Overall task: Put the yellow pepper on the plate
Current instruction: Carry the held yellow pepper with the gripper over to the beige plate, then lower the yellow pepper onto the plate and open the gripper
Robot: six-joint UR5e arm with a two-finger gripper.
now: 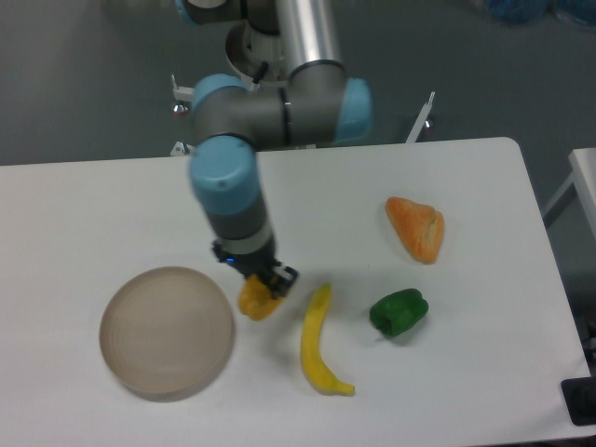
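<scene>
- The plate (166, 332), a round, flat beige-tan disc with a low rim and faint concentric rings, sits at the left of the white table (84, 214) and is far wider than any of the produce beside it.
- Just right of the plate, held up above the table, is the yellow pepper (255, 302): a small, lumpy yellow-orange lump, its upper part covered by the robot's tool.
- The gripper (269, 282) holds the yellow pepper in the air, above and to the right of the plate; its dark fingers sit against the fruit.
- The arm (230, 200), grey with light-blue joints, rises from the gripper toward the table's far edge, beyond the plate.
- A long curved banana (319, 343) lies right of the plate, just past the yellow pepper.
- A green pepper (399, 312) rests further right of the plate, beyond the banana.
- An orange wedge-shaped item (417, 228) lies well apart from the plate, to its upper right.
</scene>
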